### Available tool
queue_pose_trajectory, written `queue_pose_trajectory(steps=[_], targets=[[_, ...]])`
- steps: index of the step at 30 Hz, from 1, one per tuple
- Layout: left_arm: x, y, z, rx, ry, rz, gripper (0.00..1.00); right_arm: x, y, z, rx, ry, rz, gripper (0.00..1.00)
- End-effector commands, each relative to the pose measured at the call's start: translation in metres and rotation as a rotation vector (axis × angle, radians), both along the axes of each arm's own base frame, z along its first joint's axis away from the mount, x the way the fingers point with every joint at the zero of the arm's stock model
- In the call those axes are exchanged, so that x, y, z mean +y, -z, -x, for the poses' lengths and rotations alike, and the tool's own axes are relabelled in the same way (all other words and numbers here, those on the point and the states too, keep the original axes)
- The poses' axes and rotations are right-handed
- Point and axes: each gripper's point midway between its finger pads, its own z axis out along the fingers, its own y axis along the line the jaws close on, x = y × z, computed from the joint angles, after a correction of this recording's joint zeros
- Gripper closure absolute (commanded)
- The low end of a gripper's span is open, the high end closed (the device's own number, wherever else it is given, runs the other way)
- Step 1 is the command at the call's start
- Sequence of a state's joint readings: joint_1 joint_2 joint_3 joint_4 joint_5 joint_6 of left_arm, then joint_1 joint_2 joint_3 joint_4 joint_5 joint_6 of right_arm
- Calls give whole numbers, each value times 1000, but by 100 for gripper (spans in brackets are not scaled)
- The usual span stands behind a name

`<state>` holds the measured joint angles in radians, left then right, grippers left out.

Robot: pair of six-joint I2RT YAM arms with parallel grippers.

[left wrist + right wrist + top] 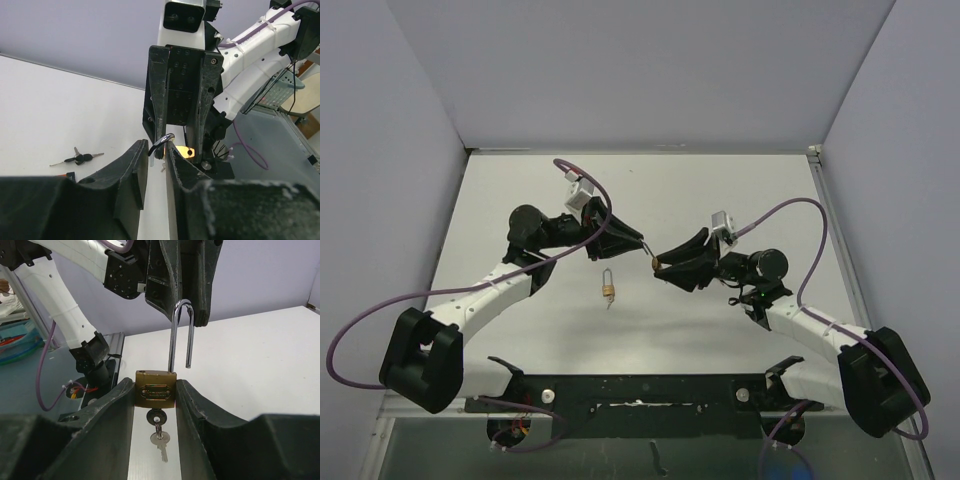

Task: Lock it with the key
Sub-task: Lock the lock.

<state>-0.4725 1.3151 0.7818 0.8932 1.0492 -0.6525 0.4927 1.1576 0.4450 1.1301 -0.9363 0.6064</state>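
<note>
Holding the brass padlock (155, 387) by its body, our right hand (155, 396) is clamped snugly on it above the counter (260, 355), with the key (156, 416) seated in the keyhole and a spare key (160, 442) dangling below. The shackle (172, 340) stands raised, its free leg hanging just off to one side of the body. Our left hand (157, 152) is nearly closed at the shackle's bend — whether it truly grips, we cannot tell. We judge the free leg should be swung over its hole first, then pressed straight down — the right hand bracing.
</note>
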Motion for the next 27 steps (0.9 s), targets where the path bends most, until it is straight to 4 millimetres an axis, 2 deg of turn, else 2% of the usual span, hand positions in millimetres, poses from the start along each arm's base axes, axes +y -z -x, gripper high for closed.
queue_pose_trajectory(steps=[1, 4, 6, 11, 14, 17, 23, 24, 25, 26, 27], targets=[[-1, -28, 6, -98, 21, 52, 85, 0, -32, -2, -125, 22, -66, 100], [0, -27, 9, -103, 25, 46, 87, 0, -33, -3, -128, 31, -68, 100], [1, -26, 12, -109, 33, 44, 80, 0, -34, -5, -130, 39, -71, 100], [1, -27, 15, -115, 43, 42, 79, 1, -35, -8, -129, 47, -70, 100], [0, -26, 17, -115, 55, 38, 85, 1, -35, -9, -128, 54, -71, 100], [-1, -26, 17, -118, 57, 37, 100, 0, -35, -10, -130, 62, -72, 100], [1, -30, 18, -128, 43, 47, 100, 0, -30, -14, -111, 83, -52, 100], [1, -32, 18, -131, 38, 49, 100, 0, -28, -15, -102, 92, -45, 96], [2, -34, 18, -138, 31, 51, 100, 0, -25, -17, -88, 100, -34, 86], [2, -37, 18, -145, 28, 51, 100, 0, -24, -18, -83, 101, -23, 71], [2, -39, 20, -153, 31, 47, 100, 0, -22, -17, -83, 99, -11, 47]])
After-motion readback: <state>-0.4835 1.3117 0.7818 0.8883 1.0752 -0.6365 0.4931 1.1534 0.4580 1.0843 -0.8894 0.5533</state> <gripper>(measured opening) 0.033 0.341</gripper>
